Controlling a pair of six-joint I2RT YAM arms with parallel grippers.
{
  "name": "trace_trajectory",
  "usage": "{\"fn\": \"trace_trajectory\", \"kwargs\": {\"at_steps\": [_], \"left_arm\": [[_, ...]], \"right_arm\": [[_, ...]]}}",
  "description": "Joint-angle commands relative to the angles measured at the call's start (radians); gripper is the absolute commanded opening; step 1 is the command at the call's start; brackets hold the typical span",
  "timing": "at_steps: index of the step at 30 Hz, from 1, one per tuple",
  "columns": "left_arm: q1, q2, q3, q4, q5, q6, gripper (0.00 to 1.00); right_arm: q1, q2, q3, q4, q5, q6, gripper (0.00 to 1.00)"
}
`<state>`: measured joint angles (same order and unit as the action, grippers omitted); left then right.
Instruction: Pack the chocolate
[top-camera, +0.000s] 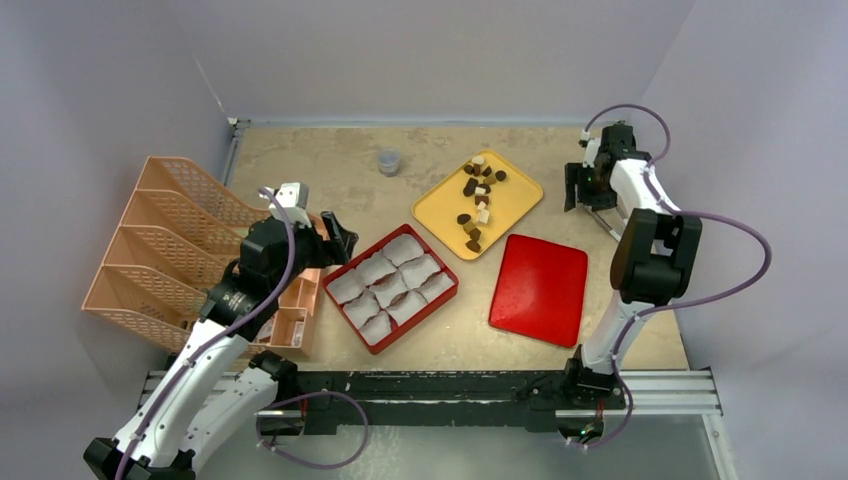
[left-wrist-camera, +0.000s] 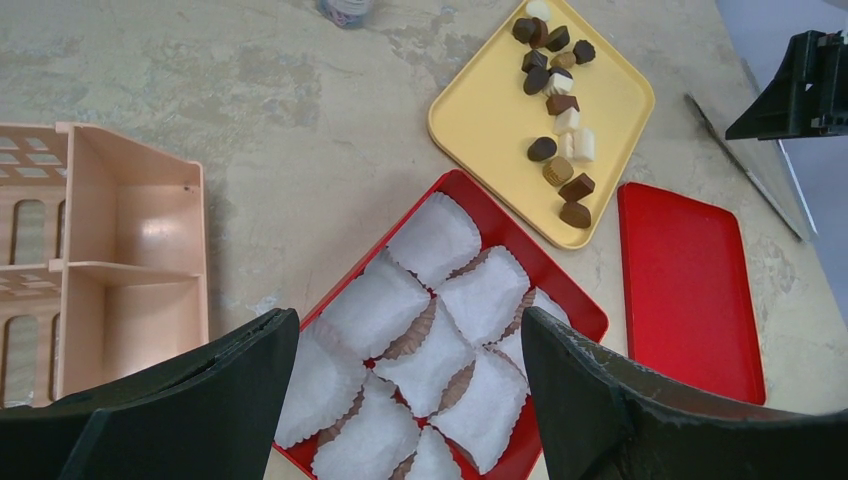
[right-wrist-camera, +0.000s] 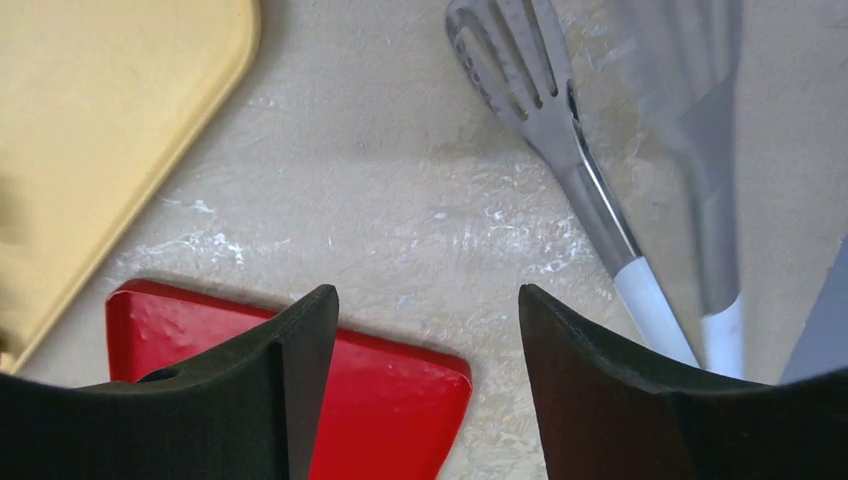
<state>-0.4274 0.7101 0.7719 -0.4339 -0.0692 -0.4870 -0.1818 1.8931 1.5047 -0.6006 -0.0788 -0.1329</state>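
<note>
- The left arm (top-camera: 222, 318) rose from its base at the near left corner and leaned forward and inward over the left side of the worktop.
- The left gripper (top-camera: 338, 236) pointed toward the middle of the worktop, its two dark fingers (left-wrist-camera: 230, 380) spread wide with nothing between them.
- The right arm (top-camera: 645, 262) stood up from the near edge, folded at the elbow, and reached toward the far right corner.
- The right gripper (top-camera: 577, 188) faced down, its fingers (right-wrist-camera: 290, 380) parted and empty.

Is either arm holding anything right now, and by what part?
Nothing is held. The left gripper has open, empty jaws near the red box; the right gripper has open, empty jaws near the tongs, not touching them.
</note>
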Motion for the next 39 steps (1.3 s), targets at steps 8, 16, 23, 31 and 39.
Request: {"fn": "trace_trajectory", "kwargs": {"at_steps": [8, 16, 23, 31, 39], "left_arm": [[0.006, -0.015, -0.001, 0.039, 0.016, 0.013, 0.81], [0.006, -0.011, 0.0, 0.037, 0.006, 0.014, 0.81], [0.006, -0.017, -0.001, 0.034, 0.006, 0.015, 0.81], [0.006, 0.034, 0.002, 0.019, -0.011, 0.017, 0.81], [0.006, 0.052, 0.0, 0.016, -0.017, 0.015, 0.81]], "right_arm": [[0.009, 0.016, 0.045, -0.012, 0.247, -0.006, 0.81], [-0.017, 0.078, 0.095, 0.087, 0.298, -0.06, 0.79], [-0.108, 0.214, 0.224, 0.093, 0.226, -0.074, 0.81], [-0.117, 0.274, 0.21, 0.151, 0.144, -0.044, 0.78], [-0.117, 0.308, 0.244, 0.125, 0.065, -0.082, 0.56]]}}
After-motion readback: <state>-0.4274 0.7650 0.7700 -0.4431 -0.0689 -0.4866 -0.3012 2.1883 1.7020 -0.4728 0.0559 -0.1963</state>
